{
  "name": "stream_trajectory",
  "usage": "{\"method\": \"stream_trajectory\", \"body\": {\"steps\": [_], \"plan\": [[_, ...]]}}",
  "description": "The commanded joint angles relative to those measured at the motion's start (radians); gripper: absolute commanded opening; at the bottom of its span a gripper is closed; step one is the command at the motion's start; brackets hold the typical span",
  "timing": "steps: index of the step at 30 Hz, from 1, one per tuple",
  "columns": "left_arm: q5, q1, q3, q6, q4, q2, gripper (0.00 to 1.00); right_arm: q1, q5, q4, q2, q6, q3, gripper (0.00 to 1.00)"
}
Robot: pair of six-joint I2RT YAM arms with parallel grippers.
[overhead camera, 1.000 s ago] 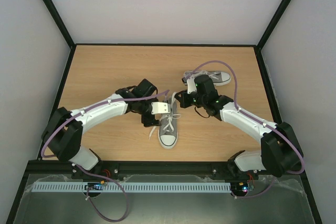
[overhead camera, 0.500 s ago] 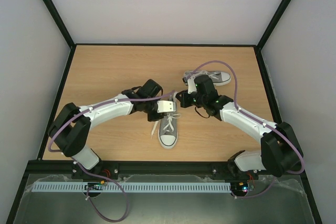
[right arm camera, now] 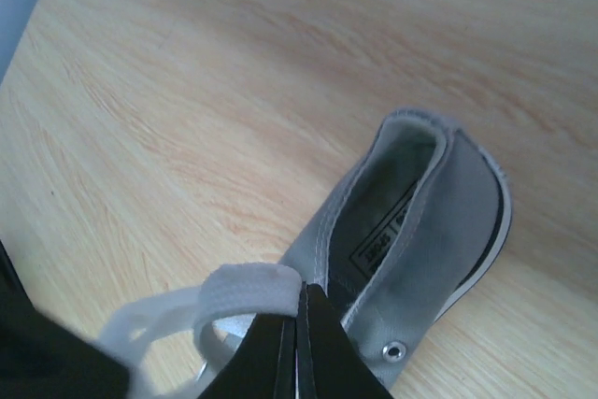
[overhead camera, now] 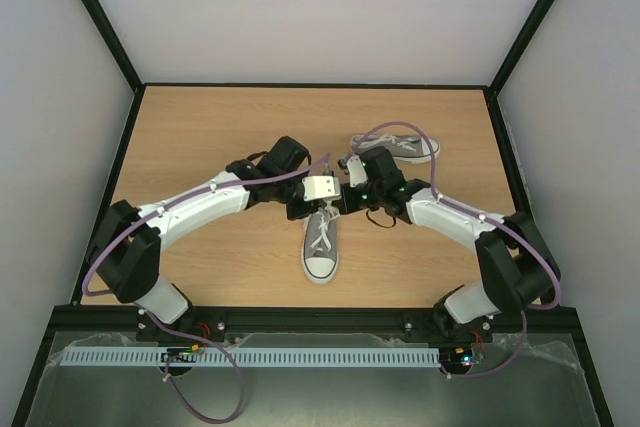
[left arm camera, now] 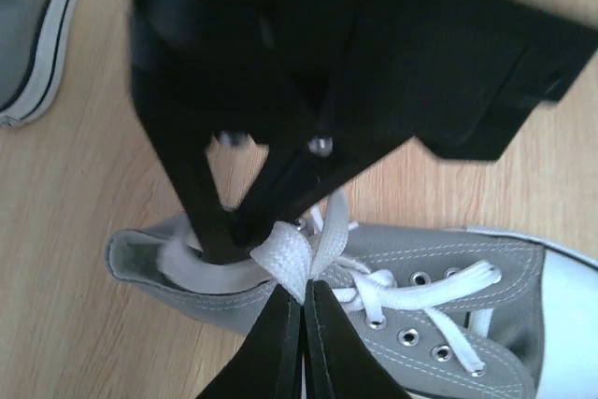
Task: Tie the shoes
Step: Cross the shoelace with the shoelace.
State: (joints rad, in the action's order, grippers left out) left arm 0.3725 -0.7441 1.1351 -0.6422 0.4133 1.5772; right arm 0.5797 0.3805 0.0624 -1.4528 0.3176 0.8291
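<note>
L claw [left arm camera: 301, 294] is pinched shut on a white lace loop [left arm camera: 285, 254] right over the near shoe [overhead camera: 320, 247], which sits mid-table w/ its toe cap toward the arm bases. R claw [right arm camera: 297, 320] is clamped tight on a lace strand [right arm camera: 238, 289], tips close beside the L one, above the top eyelets. 2nd shoe [overhead camera: 398, 147] lies further back, to the right, on the table [overhead camera: 200, 127].

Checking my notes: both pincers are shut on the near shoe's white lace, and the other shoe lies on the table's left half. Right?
No: top view shows the other shoe on the right half. The left pincer and right pincer are shut on the white lace of the near shoe.
</note>
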Motion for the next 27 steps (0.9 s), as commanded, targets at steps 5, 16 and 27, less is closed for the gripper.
{"method": "stream_trajectory", "body": {"steps": [5,16,27], "plan": [[0.090,0.031,0.033,0.044,0.049,-0.034,0.02,-0.004,0.136,-0.120,-0.024,-0.009,0.035,0.01],[0.123,0.032,-0.006,0.051,0.001,-0.015,0.02,-0.004,0.197,-0.370,-0.014,-0.123,0.069,0.05],[0.155,0.031,-0.076,0.086,-0.057,-0.002,0.02,-0.004,0.052,-0.443,-0.044,-0.130,0.158,0.36]]}}
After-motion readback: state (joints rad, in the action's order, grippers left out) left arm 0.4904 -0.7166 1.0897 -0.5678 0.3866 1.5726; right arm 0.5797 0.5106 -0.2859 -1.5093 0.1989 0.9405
